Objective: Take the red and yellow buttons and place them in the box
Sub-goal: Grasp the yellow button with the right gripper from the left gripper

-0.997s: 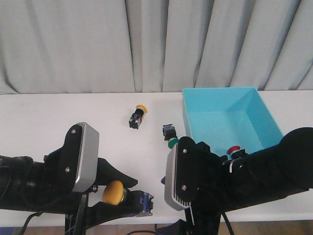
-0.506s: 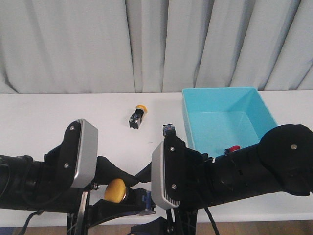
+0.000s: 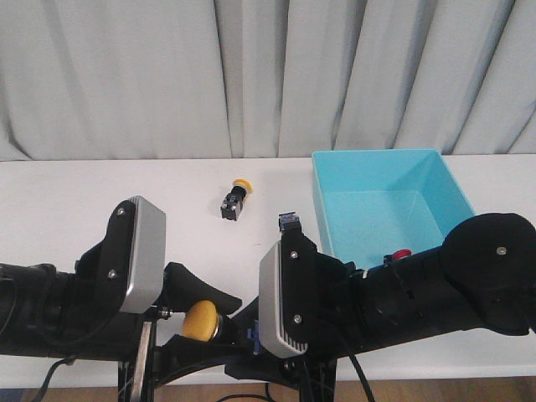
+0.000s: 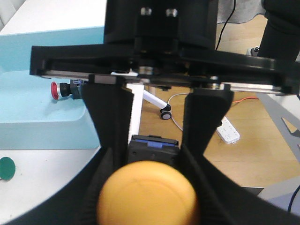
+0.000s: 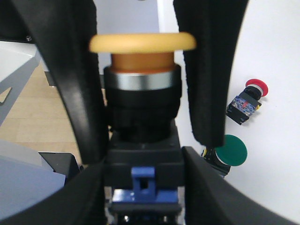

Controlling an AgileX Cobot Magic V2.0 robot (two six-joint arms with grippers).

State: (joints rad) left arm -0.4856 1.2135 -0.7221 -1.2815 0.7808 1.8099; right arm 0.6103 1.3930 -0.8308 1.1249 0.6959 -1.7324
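Left gripper [image 3: 209, 323], low in the front view, is clamped on a yellow button [image 4: 147, 197] by its cap end, held off the worktop [image 3: 75, 201]. Right gripper [image 4: 157, 145] faces it, fingers straddling the button's black body; whether they have closed cannot be told. The box [image 3: 377, 153] sits at right, a red button [image 3: 400, 254] already inside. This looks like a handover: the right fingers should seat squarely on the body before the left lets go, or the button may drop.
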